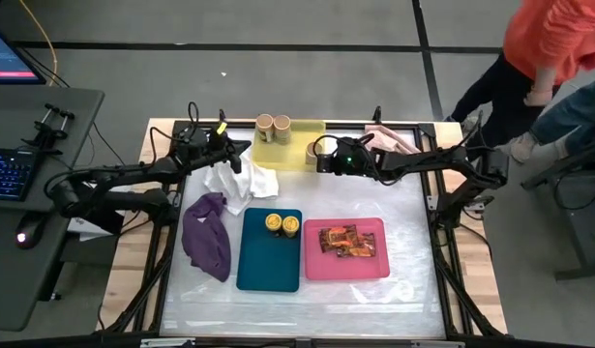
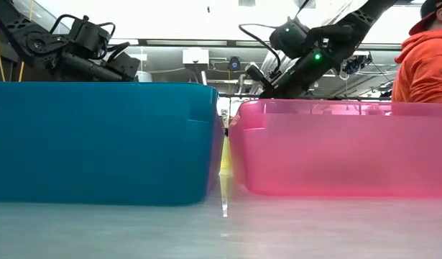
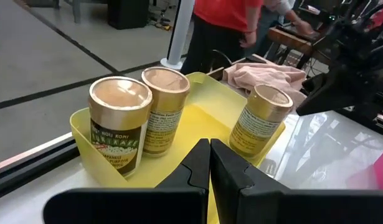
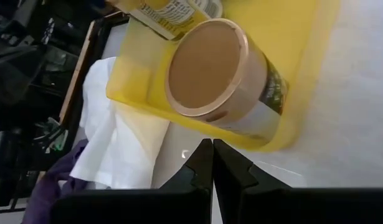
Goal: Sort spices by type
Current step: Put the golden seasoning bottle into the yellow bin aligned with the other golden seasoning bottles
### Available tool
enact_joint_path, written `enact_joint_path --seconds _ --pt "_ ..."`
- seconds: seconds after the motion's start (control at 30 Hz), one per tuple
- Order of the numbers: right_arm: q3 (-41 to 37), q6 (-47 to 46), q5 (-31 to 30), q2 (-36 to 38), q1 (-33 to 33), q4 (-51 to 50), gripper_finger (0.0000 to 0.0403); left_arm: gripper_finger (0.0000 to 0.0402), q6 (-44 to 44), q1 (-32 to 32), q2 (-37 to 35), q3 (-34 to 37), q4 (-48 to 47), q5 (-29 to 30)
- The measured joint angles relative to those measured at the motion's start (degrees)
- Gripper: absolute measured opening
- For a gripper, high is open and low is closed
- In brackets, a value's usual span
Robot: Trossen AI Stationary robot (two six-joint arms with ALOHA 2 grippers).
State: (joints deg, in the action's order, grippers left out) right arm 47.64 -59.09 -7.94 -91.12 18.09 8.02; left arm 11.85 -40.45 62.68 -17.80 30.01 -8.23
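Three tan-lidded jars stand in the yellow tray [image 1: 295, 145]: two [image 1: 273, 124] at its far left end, one [image 1: 313, 152] at its right end. The third jar [image 4: 222, 81] fills the right wrist view. Two yellow-lidded jars [image 1: 282, 224] stand in the teal tray [image 1: 268, 263]. Orange-red foil packets [image 1: 343, 240] lie in the pink tray [image 1: 321, 265]. My right gripper [image 1: 323, 159] is shut [image 4: 212, 152], just off the third jar and the tray's near right edge. My left gripper [image 1: 243, 152] is shut [image 3: 210, 158], left of the yellow tray, over the white cloth.
A white cloth [image 1: 244, 182] lies left of and in front of the yellow tray, a purple cloth [image 1: 207, 235] lies left of the teal tray, and a pink cloth [image 1: 389, 138] lies at the far right. People stand beyond the table's far right corner [image 1: 549, 58].
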Motion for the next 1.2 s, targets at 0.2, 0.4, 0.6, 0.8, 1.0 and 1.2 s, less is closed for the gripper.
enact_joint_path --seconds 0.2,0.4,0.6,0.8,1.0,1.2 --pt "0.0 0.07 -0.44 -0.03 0.72 0.19 0.0 0.0 -0.01 0.0 2.19 0.0 0.01 0.0" --pt "0.0 0.17 -0.11 -0.03 1.49 0.11 0.0 0.0 -0.08 0.0 5.48 0.0 3.59 0.0" --pt "0.0 0.1 0.11 -0.03 1.46 0.14 0.0 0.0 -0.06 0.0 9.21 0.0 7.87 0.02" --pt "0.0 0.06 0.56 -0.03 1.44 0.4 0.0 0.0 -0.07 0.0 12.18 0.0 9.13 0.02" --pt "0.0 0.02 1.02 -0.03 1.81 0.45 0.0 0.0 -0.08 0.0 14.47 0.0 10.96 0.02" --pt "0.0 -0.04 1.47 -0.92 1.81 1.55 0.0 0.0 -0.06 0.0 17.73 0.0 11.15 0.04"
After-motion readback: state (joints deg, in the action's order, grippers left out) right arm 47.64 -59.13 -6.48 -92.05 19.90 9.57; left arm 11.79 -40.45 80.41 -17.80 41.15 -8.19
